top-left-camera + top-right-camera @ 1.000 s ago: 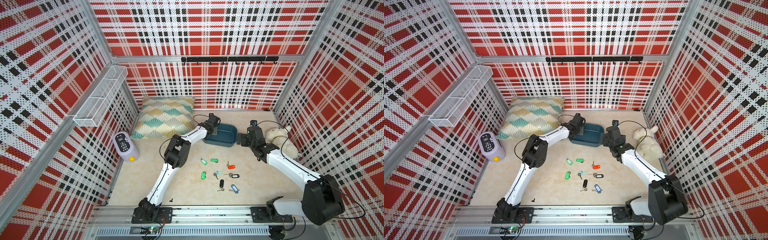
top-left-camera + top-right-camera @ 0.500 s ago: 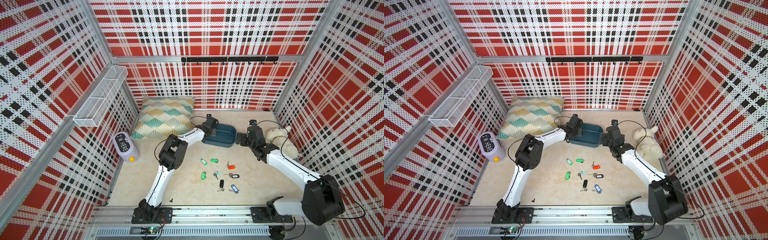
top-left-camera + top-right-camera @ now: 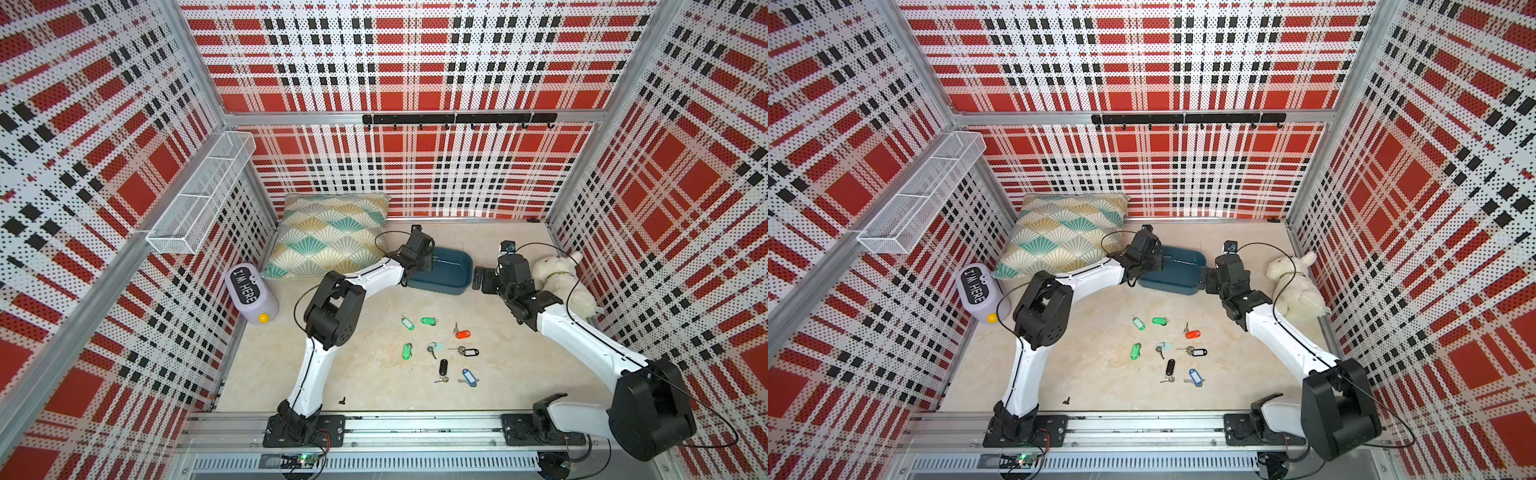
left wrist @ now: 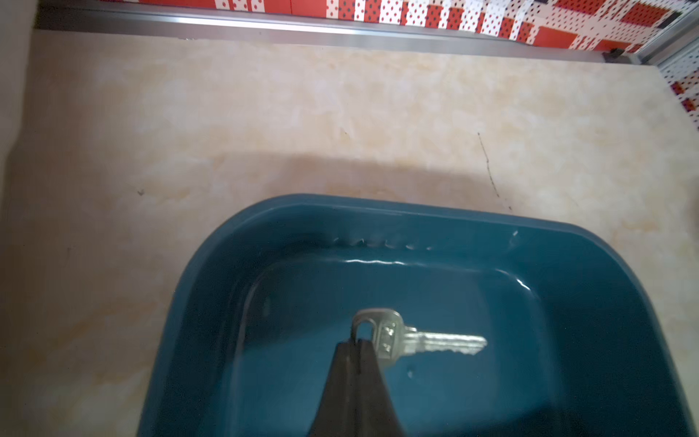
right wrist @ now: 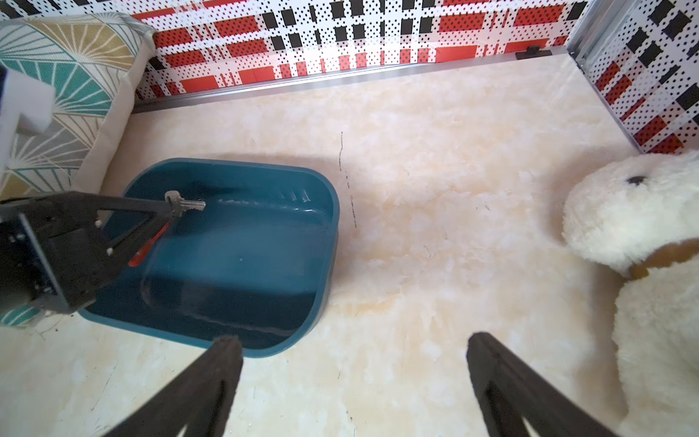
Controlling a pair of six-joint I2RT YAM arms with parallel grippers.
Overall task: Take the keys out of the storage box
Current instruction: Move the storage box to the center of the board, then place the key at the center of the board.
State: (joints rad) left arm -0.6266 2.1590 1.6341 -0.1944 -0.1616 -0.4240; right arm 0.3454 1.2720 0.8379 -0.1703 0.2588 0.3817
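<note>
Just over the storage box (image 4: 378, 207), key (image 4: 391, 335) tight between left fingers (image 4: 345, 382).

The left arm (image 3: 309, 374) and right arm (image 3: 582, 343) have white shells, black joints and thin black cables.

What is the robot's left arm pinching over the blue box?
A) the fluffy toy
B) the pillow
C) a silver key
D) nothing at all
C: the left end effector is shut on a silver key above the blue box.
</note>
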